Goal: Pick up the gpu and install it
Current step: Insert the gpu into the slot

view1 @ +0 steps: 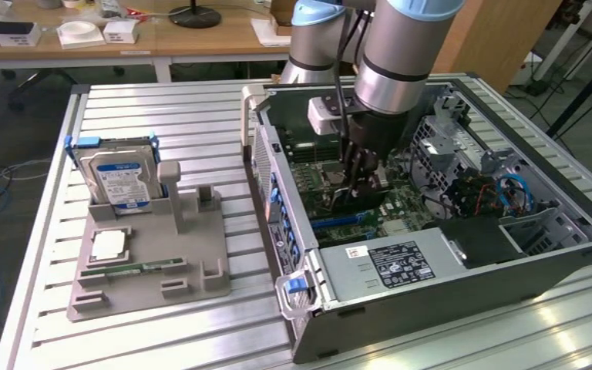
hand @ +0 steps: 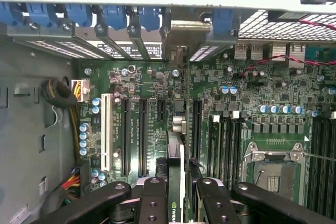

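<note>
**Card held edge-on over the motherboard**

The black two-fingered gripper is narrowed onto the gpu, a flat green circuit card with a black cooler. Its fingers press on either face. The card stands on edge inside the open black metal computer case, over the green motherboard among its long black expansion slots. Whether it touches a slot I cannot tell.

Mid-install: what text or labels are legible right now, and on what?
"NVIDIA": edge of the green gpu circuit card.
Blue-white label on the boxy hard drive: too small to read.
Black label on the silver power supply: too small.
Print on the green motherboard: too small.
</note>
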You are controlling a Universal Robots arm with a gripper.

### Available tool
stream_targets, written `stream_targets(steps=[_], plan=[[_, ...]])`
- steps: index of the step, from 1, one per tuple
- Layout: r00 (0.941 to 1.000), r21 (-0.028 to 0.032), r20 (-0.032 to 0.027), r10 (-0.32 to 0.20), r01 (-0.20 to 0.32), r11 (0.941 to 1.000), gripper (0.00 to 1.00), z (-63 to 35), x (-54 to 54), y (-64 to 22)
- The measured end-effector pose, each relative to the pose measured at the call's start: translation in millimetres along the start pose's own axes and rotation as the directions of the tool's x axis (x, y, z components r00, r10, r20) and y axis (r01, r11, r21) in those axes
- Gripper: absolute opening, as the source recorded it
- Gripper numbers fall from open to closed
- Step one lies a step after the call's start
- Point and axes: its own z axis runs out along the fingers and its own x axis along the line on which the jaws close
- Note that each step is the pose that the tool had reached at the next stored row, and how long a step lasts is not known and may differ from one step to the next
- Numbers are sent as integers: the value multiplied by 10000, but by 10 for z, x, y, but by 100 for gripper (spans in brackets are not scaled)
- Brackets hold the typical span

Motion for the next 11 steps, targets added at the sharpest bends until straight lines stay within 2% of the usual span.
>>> stream_targets(steps=[3,11], plan=[[10000,0,0,0,0,10000,26,50,1,0],[10000,0,1,-19,19,10000,26,70,0,-22]])
